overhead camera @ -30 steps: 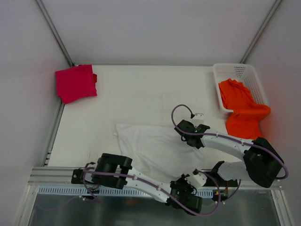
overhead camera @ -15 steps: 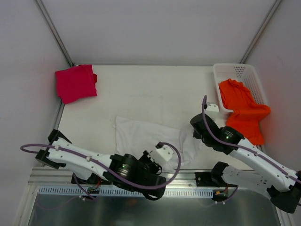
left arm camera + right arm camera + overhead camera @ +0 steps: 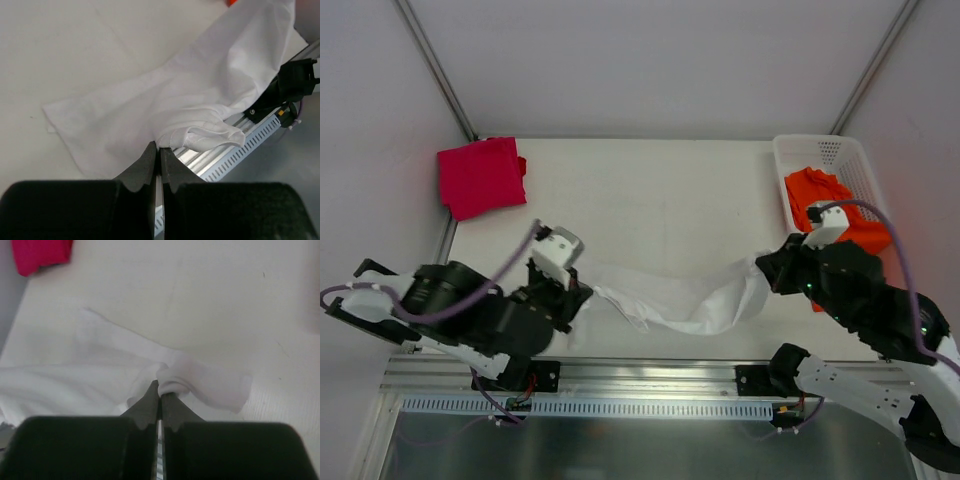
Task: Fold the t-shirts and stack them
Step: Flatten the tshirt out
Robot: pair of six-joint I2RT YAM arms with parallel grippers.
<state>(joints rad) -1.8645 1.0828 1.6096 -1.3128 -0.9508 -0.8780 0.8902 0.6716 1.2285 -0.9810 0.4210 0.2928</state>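
Status of the cloth as I read it from the overhead view: the white t-shirt [image 3: 680, 298] is drawn out into a long band across the near part of the desk [image 3: 650, 200], held at both ends, with its middle sagging toward the front edge. The left fingers [image 3: 575, 295] are pressed together and pinch the band's left end. The left wrist view confirms this, with both finger tips [image 3: 151, 157] closed flat on a bunched fold of the white t-shirt [image 3: 175, 100], which spreads away over the desk surface and the front rail. The right fingers [image 3: 770, 270] are likewise pressed together and pinch the band's right end. In the right wrist view a small roll of the white t-shirt [image 3: 100, 385] sits just at the closed tips [image 3: 150, 404]. I cannot tell how much of the cloth actually rests on the desk. The magenta-red t-shirt [image 3: 480, 177] lies folded at the far left corner of the desk, well apart from both arms. The orange t-shirt [image 3: 810, 186] lies in the white basket [image 3: 840, 150] at the far right, partly hidden behind the right arm.
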